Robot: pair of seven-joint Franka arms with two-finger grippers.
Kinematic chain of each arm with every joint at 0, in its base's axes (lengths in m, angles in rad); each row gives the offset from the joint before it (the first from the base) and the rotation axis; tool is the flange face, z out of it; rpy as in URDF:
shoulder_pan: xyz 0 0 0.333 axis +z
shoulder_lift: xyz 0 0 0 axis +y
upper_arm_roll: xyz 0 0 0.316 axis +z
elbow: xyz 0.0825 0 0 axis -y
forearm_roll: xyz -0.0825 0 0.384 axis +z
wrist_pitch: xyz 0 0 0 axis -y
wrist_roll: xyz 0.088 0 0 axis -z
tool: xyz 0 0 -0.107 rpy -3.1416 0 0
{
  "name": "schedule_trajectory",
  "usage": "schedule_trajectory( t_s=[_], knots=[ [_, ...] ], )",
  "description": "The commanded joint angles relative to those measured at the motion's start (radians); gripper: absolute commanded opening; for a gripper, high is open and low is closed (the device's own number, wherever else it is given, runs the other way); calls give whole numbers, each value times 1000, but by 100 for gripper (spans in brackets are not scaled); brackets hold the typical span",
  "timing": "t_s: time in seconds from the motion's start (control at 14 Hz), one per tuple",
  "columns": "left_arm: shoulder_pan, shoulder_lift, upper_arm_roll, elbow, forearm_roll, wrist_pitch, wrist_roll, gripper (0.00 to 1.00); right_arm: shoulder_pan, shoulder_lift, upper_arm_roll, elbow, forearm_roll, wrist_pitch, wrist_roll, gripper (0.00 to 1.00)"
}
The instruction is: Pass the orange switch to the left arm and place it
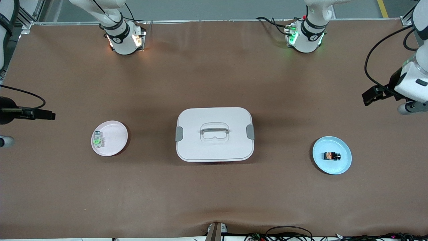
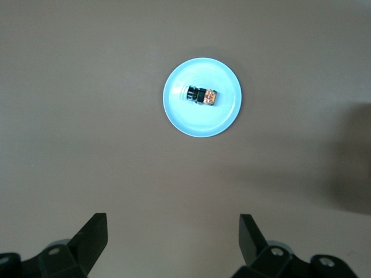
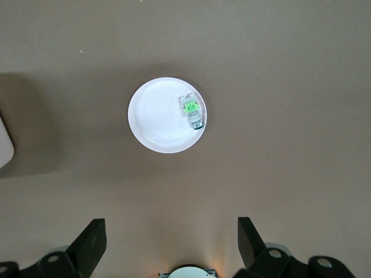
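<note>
The orange switch (image 1: 331, 155) is a tiny black block with an orange mark, lying on a round blue plate (image 1: 344, 165) toward the left arm's end of the table. It also shows in the left wrist view (image 2: 203, 96) on that plate (image 2: 179, 116). The white box (image 1: 200, 150) stands in the middle of the table. My left gripper (image 1: 369, 97) hangs high over bare table at its arm's end, open and empty (image 2: 173, 234). My right gripper (image 1: 49, 115) hangs high over bare table at the right arm's end, open and empty (image 3: 172, 237).
A pink plate (image 1: 115, 137) toward the right arm's end holds a clear-and-green component (image 1: 97, 140); both show in the right wrist view, the plate (image 3: 156, 124) and the component (image 3: 192, 111). A corner of the box (image 3: 4, 145) shows there too. Cables lie along the table's near edge.
</note>
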Motion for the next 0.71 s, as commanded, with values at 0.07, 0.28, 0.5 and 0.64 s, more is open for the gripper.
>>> schedule_trajectory(
  t_s=[0.07, 0.28, 0.5, 0.64],
  knots=[
    [-157, -45, 163, -1, -62, -46, 36, 100, -11, -61, 16, -13, -18, -6, -6, 100],
    [-177, -90, 168, -4, -78, -71, 36, 100, -9, -78, 27, -11, -6, -46, -7, 100],
    [-174, -88, 163, -4, -83, -84, 38, 100, -11, -95, 21, -11, 20, -45, 0, 100],
    [-175, -91, 163, -3, -104, -103, 38, 100, -18, -95, 21, -11, 29, -43, 2, 100]
  ],
)
